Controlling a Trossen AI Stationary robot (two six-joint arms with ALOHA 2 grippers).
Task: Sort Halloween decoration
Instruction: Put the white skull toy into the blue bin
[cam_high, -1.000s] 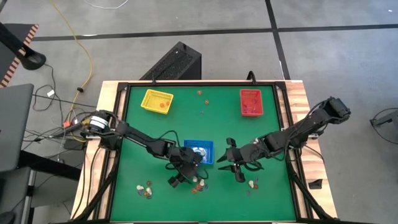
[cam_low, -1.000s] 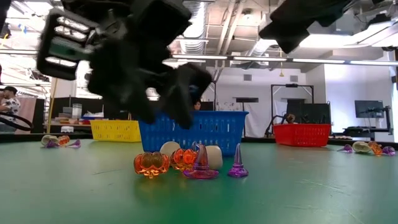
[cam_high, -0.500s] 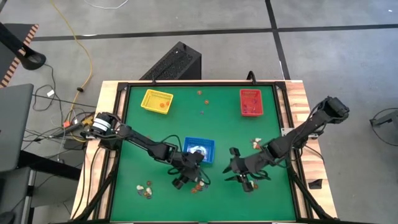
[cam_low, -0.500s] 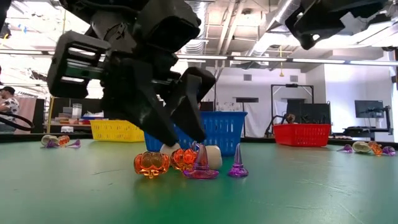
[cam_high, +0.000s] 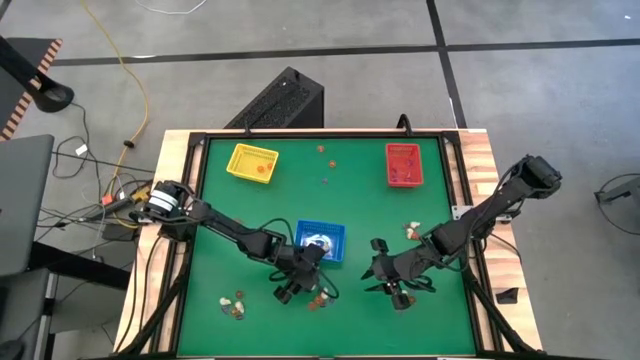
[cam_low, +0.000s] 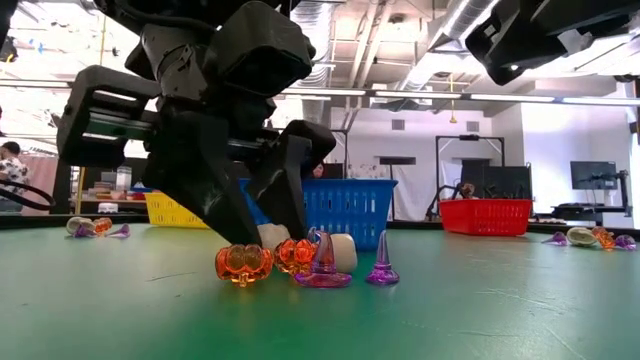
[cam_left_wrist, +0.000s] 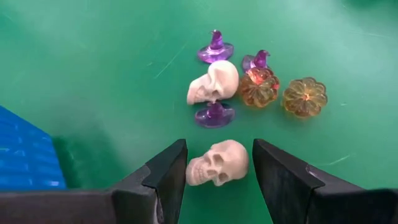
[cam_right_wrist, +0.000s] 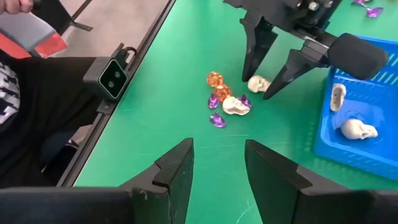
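My left gripper (cam_left_wrist: 214, 167) stood open astride a whitish skull (cam_left_wrist: 219, 162) on the table (cam_left_wrist: 93, 74); best to close squarely, clear of the neighbouring trinkets.

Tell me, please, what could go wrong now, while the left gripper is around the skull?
1. The left gripper is open around one skull; closing off-centre might squeeze the round skull out sideways.
2. A second skull, purple hats and orange pumpkins lie just beyond it; the fingers could knock them apart.
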